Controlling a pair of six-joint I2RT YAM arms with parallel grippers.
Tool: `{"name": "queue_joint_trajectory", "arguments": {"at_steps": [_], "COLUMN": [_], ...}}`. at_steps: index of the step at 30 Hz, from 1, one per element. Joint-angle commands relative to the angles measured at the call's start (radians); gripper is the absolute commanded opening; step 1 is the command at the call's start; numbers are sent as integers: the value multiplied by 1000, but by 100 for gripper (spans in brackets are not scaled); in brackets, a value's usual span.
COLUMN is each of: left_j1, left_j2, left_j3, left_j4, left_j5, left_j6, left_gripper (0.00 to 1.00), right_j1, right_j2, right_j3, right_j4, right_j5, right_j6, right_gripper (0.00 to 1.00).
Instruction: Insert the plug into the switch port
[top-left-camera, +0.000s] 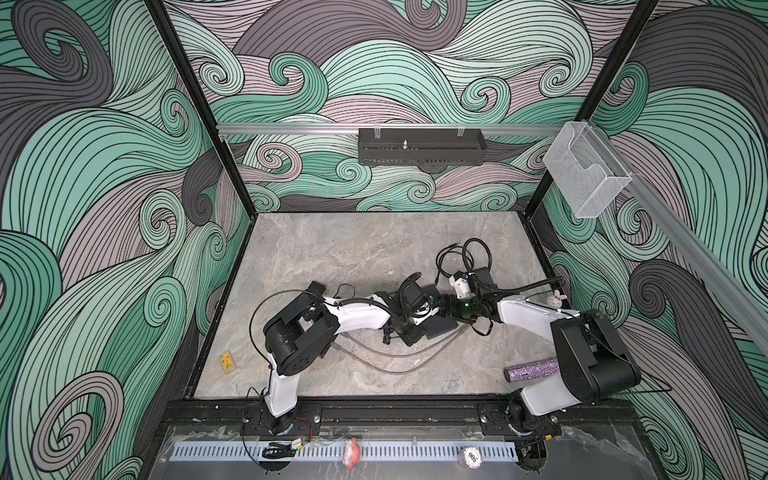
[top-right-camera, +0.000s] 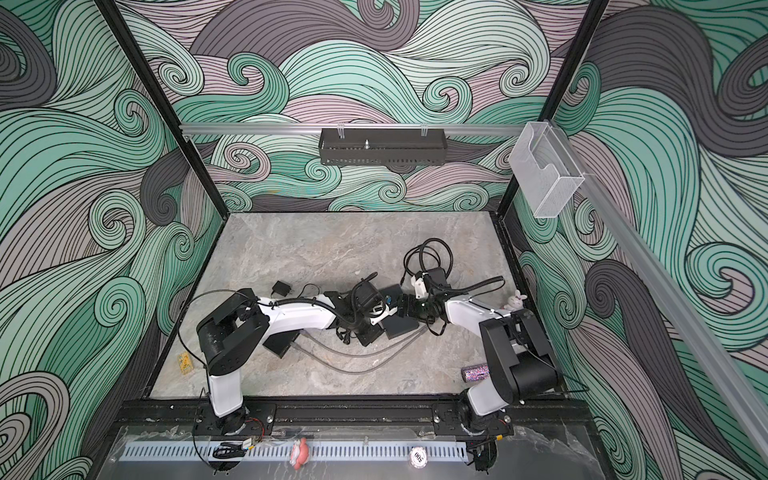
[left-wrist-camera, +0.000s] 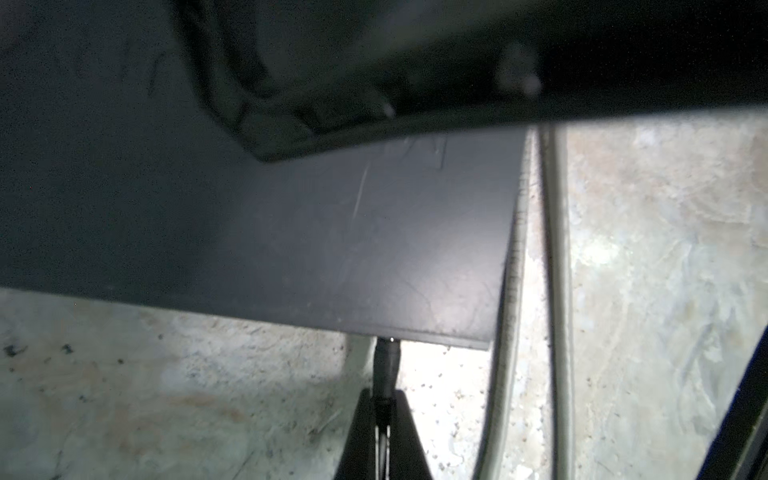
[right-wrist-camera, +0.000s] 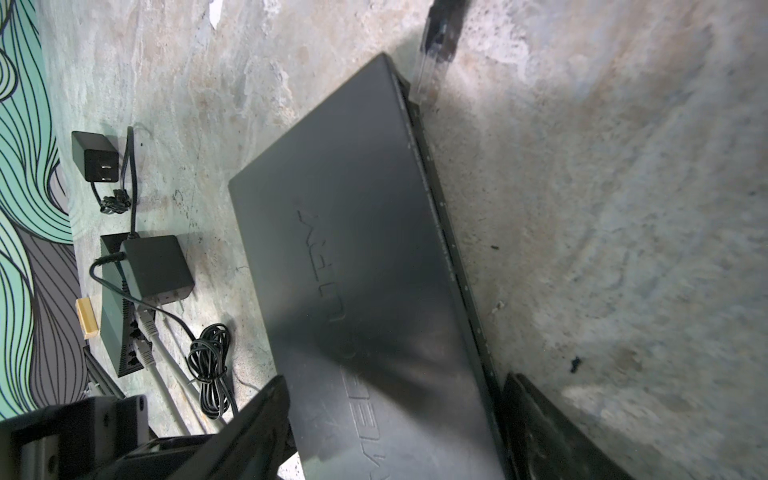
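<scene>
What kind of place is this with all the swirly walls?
Probably a robot test booth in a lab. A left arm and right arm stand bolted to a rail at the front of a marble-look table, wavy-patterned panels wall it in, and a black switch lies among cables.

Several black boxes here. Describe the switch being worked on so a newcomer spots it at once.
Start at the marble table and look near its middle. The switch is the wide, flat black box between the fingers of the right gripper. Unlike the smaller box with grey cables plugged in, its lid bears large lettering.
</scene>
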Motion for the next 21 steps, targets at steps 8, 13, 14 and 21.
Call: {"name": "queue_joint_trajectory", "arguments": {"at_steps": [8, 13, 14, 21], "left_j1": [-4, -3, -4, -3], "left_j2": [29, 38, 38, 29], "left_j3": [75, 79, 82, 107], "left_j4": [81, 89, 88, 65], "left_j5": [38, 41, 41, 39], "left_j6": [-22, -25, -24, -13], "left_gripper": [0, 0, 0, 0], "right_j1": [53, 65, 66, 85], "right_j2": [4, -4, -6, -8], "right_j3": [-43, -44, -45, -48], "right_j4": [-47, -51, -52, -51], "right_j5": [-28, -28, -26, -11], "right_j6": [65, 66, 67, 73], "right_gripper": [81, 80, 80, 80]}}
